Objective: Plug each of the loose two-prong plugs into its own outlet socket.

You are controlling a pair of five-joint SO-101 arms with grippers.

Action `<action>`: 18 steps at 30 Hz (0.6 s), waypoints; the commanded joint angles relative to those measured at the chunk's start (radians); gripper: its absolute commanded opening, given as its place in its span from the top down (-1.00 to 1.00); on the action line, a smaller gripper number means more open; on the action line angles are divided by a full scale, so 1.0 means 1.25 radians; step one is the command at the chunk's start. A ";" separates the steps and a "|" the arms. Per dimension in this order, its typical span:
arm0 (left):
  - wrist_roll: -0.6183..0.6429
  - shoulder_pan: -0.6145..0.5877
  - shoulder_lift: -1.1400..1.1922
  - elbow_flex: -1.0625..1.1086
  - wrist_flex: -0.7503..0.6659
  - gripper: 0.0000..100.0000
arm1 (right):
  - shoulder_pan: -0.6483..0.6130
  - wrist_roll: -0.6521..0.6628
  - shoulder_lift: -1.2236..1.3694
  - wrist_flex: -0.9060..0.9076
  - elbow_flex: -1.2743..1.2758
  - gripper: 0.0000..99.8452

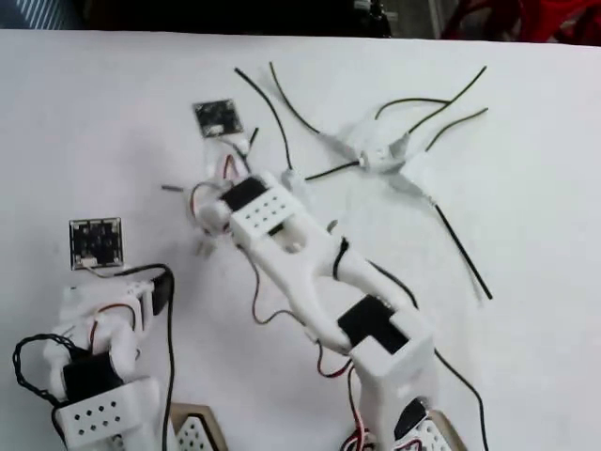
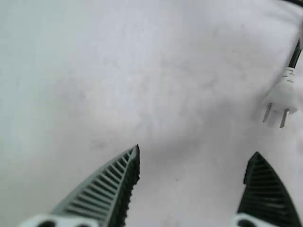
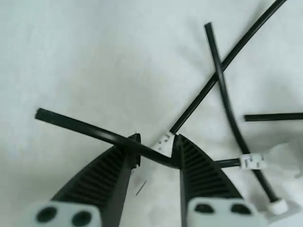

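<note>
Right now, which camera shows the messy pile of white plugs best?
The high view: the whole pile of white plugs is there, black cables fanning out. The right wrist view catches a few crossing cables and plug ends. The left wrist view has one lone plug, prongs clear.

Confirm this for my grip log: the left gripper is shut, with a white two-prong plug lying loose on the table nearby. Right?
Not shut: the left gripper is open, its fingers wide apart, as the left wrist view shows. The white two-prong plug does lie loose on the table nearby.
</note>
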 commanded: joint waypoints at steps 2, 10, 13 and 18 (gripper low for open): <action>0.005 -0.009 -0.012 -0.002 -0.010 0.31 | 0.111 -0.007 -0.074 0.006 -0.042 0.79; 0.005 -0.009 -0.012 -0.002 -0.011 0.31 | 0.320 -0.001 -0.143 -0.057 -0.043 0.79; 0.005 -0.009 -0.012 -0.002 -0.011 0.31 | 0.380 0.000 -0.180 -0.051 -0.043 0.79; 0.005 -0.009 -0.012 -0.002 -0.011 0.31 | 0.402 0.026 -0.295 0.009 -0.042 0.78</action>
